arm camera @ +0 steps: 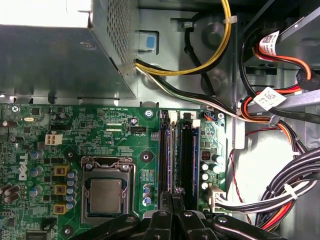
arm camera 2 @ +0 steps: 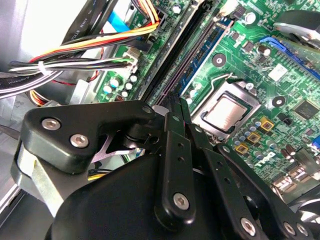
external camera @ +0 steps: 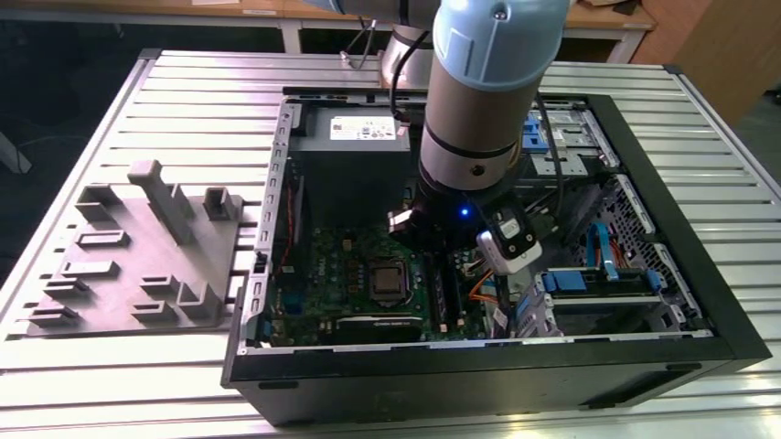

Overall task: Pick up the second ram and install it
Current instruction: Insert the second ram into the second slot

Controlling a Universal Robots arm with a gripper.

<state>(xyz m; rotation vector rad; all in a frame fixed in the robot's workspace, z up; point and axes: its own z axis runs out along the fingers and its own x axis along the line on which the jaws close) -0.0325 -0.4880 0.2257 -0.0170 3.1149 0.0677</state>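
Exterior view is showing the arm (external camera: pixel 482 137) reaching down into the open computer case (external camera: pixel 488 389), which is lying on the slatted table (external camera: pixel 183 91). Reading this view as a clock face, the grey power-supply box (external camera: pixel 354 133) is sitting at 12 o'clock from the green motherboard (external camera: pixel 347 265). The grey moulded fixture (external camera: pixel 134 256) is resting on the table at 9 o'clock from the case, well apart from the arm. The lower end of the arm is hanging over the 3 o'clock side of the motherboard.

The first wrist view is showing the gripper (arm camera: pixel 172 199) low over the memory slots, and the second wrist view is showing the gripper (arm camera 2: pixel 175 102) from behind. Its jaws are standing closed together, and the black fingers (arm camera 2: pixel 172 160) are meeting in 1 narrow tip.

As far as I can tell, the second ram (arm camera: pixel 167 160) is the long dark strip running straight away from that tip, along the slot nearest the processor socket (arm camera: pixel 106 192). I cannot tell whether the fingers are pinching its near end or only touching it. Another dark strip is lying just beside it, on the side of the bundled cables (arm camera: pixel 285 195).
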